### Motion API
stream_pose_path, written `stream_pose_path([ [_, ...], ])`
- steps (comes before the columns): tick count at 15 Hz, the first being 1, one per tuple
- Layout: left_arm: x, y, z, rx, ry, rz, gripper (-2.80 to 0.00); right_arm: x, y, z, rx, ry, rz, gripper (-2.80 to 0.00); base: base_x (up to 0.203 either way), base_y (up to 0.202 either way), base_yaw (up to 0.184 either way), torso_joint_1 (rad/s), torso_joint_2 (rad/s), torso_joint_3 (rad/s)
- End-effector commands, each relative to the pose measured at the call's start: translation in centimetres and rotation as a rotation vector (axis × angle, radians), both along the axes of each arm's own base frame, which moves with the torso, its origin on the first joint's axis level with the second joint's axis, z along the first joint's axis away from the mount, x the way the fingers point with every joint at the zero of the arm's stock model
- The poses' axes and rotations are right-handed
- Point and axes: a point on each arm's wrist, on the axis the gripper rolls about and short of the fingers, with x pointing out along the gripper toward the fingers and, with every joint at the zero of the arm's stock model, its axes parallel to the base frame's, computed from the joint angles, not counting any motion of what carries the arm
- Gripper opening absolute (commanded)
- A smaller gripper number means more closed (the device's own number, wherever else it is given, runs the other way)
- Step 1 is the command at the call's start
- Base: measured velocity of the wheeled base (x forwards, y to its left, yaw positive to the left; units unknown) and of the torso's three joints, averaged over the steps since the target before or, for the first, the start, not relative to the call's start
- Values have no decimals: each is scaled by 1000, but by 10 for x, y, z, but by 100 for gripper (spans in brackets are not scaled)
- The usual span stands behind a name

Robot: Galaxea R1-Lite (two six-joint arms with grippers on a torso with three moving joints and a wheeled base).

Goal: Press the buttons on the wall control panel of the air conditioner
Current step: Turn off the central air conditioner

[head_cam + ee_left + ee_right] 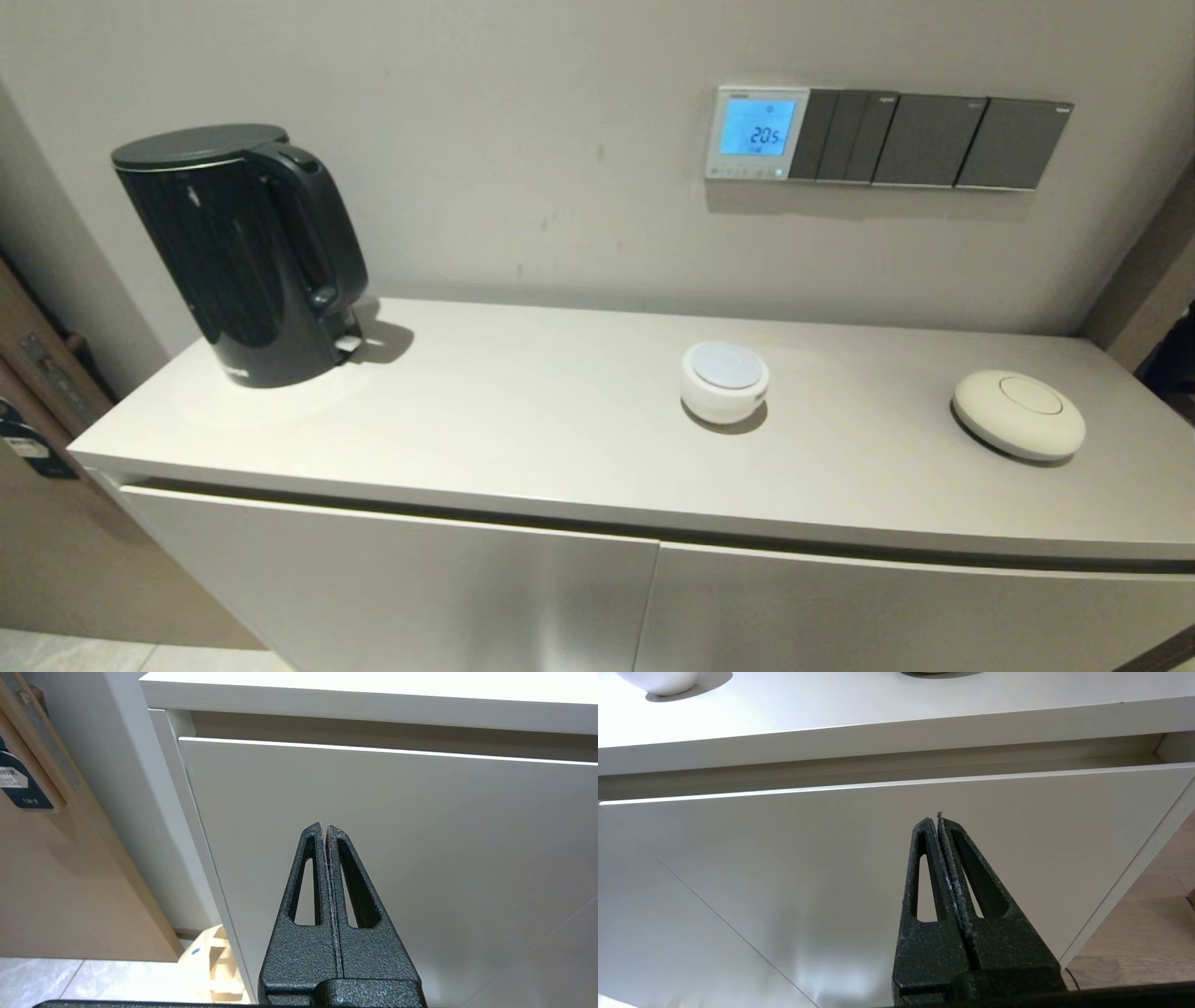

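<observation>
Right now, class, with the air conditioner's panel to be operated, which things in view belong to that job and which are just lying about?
Belongs to the job:
control panel, blue screen lit
buttons along its lower edge
left tool and right tool, both shut, low before the cabinet doors

Lying about:
black kettle
white round container
cream disc
dark switch plates

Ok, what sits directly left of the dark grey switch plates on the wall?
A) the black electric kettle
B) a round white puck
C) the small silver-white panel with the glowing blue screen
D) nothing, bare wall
C: in the head view the small silver-white panel with the glowing blue screen butts against the left end of the dark grey switch plates.
</observation>
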Motion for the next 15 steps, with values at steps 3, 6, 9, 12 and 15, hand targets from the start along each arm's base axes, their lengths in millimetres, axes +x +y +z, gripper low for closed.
stream_pose_path([
  [3, 0, 0, 0, 0, -1, 1, -280, -6, 0, 21, -8, -91, -2, -280, 0, 0, 0, 0, 0, 0],
  [6, 0, 0, 0, 0, 1, 2, -280, -2, 0, 65, -5, -101, -9, -280, 0, 0, 0, 0, 0, 0],
  [9, 0, 0, 0, 0, 0, 2, -280, 17, 0, 144, 3, -191, -40, -280, 0, 0, 0, 0, 0, 0],
  [12, 0, 0, 0, 0, 0, 0, -280, 44, -2, 221, 17, -302, -88, -280, 0, 0, 0, 0, 0, 0],
  [15, 0, 0, 0, 0, -1, 1, -280, 88, -1, 258, 55, -286, -92, -280, 0, 0, 0, 0, 0, 0],
])
